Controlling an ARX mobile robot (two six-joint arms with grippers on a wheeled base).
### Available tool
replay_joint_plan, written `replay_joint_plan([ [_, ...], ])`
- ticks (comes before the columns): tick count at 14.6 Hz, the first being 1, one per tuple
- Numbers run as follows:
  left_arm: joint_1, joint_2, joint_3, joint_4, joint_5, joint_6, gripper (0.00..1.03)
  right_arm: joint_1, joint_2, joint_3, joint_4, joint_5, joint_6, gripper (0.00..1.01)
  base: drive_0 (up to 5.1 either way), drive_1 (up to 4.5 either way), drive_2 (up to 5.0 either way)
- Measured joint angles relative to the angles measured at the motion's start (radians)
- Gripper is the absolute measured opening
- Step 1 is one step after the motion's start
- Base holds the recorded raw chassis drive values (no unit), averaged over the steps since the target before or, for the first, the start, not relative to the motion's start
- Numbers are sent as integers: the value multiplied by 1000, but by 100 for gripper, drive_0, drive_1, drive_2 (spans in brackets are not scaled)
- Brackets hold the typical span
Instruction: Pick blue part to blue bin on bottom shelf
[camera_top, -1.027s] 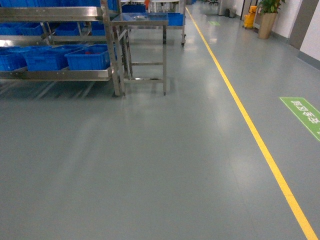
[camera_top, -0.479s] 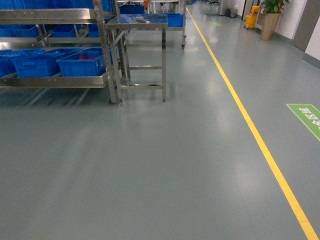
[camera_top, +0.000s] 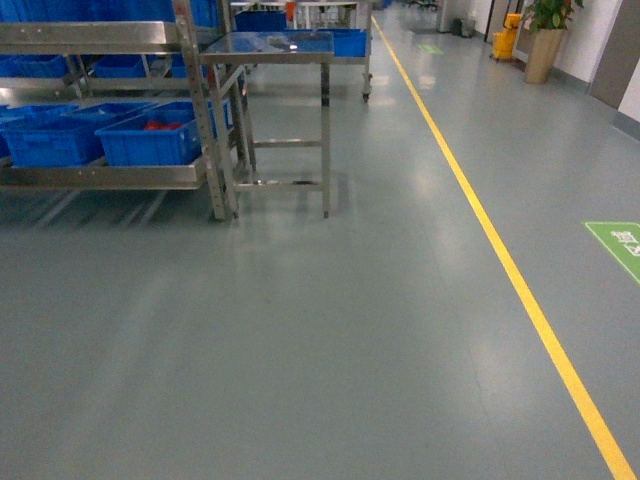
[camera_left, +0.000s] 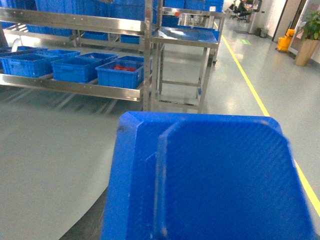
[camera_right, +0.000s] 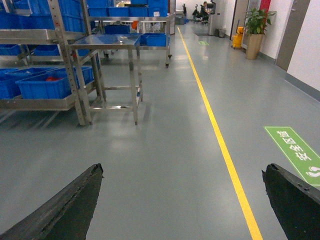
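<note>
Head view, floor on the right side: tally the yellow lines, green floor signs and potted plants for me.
Yellow lines: 1
Green floor signs: 2
Potted plants: 1
Total: 4

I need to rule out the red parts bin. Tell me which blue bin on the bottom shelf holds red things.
The rightmost bin on the bottom shelf, beside the rack's corner post: red things show inside it; the others show none.
</note>
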Motion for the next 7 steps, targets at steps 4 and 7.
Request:
replay_joint_plan([
  [4,0,2,0,-2,0,0,43,0,0,0,2,0,0,98,11,429,-408],
  [7,0,2,0,-2,0,0,43,0,0,0,-1,0,0,98,4,422,-415],
])
